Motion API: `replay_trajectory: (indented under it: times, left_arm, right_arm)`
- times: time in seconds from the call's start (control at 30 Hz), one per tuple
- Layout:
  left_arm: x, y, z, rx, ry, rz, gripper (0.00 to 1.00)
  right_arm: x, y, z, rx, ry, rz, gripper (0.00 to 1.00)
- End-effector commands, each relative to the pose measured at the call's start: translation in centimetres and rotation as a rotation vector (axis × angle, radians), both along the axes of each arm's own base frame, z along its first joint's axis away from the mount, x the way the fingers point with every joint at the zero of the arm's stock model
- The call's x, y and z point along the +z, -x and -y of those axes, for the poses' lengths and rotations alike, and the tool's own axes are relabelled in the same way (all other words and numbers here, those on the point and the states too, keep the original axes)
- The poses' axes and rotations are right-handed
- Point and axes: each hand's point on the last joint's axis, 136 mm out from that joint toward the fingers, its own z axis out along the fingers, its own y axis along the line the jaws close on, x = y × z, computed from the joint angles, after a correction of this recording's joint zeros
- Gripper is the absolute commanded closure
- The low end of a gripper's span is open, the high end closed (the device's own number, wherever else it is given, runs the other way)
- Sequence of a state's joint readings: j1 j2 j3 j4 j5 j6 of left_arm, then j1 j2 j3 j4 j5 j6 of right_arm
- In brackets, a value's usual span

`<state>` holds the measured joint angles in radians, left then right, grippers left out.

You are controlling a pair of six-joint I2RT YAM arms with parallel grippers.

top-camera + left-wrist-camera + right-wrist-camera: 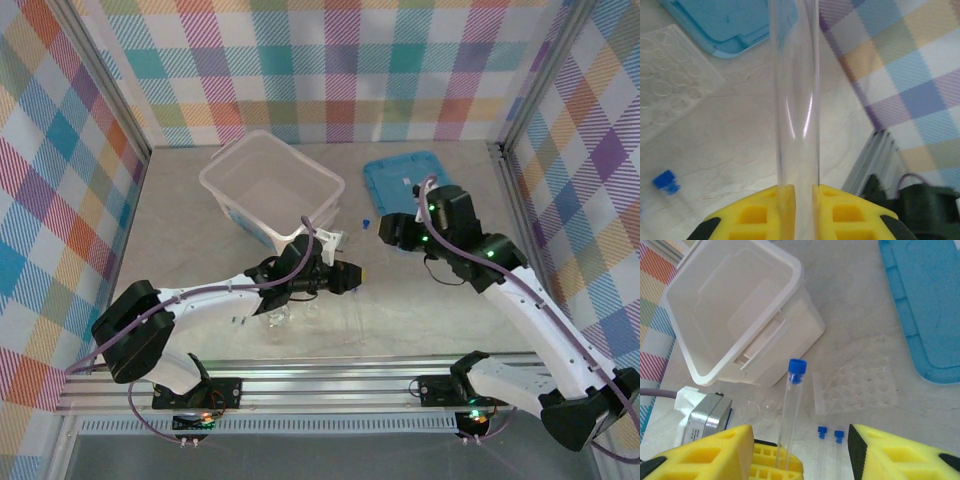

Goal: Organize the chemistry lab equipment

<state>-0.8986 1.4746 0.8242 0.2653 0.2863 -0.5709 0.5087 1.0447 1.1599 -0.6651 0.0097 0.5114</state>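
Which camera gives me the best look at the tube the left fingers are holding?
Right wrist: the tube stands full length with its blue cap. Left wrist shows its clear body close up between the yellow fingers, cap cut off. From the top it is too small to make out.

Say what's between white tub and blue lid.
A clear tray of round wells, lying flat toward the near end of that gap; right wrist view.
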Motion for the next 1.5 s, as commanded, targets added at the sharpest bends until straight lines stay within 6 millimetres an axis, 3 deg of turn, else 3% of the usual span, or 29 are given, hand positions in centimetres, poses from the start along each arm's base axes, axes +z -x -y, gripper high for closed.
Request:
replay_trajectory:
  times: [0.0, 0.1, 0.27, 0.53, 0.8, 1.47]
  left_arm:
    - [1.0, -0.1, -1.2, -0.038, -0.092, 0.117, 1.00]
    - [1.2, 0.0, -1.9, -0.055, -0.144, 0.173, 1.00]
    - [1.5, 0.7, -2.4, -0.134, -0.218, 0.249, 0.99]
    - [0.9, 1.1, -3.5, -0.170, -0.281, 0.303, 0.97]
    - [1.0, 1.6, -3.9, -0.177, -0.263, 0.344, 0.96]
    - [1.3, 2.1, -3.7, -0.203, -0.238, 0.357, 0.96]
  right_arm:
    - [-0.1, 1.2, 0.6, 0.079, 0.001, -0.053, 0.44]
    - [-1.1, 0.9, 0.5, 0.123, -0.054, -0.130, 0.41]
    - [-2.1, 0.9, -2.1, 0.251, -0.163, -0.206, 0.38]
    - [-2.8, 0.0, -4.1, 0.312, -0.265, -0.260, 0.45]
    - [-3.7, -0.2, -4.8, 0.363, -0.261, -0.303, 0.50]
    - [-3.5, 1.3, -7.0, 0.533, -0.390, -0.367, 0.61]
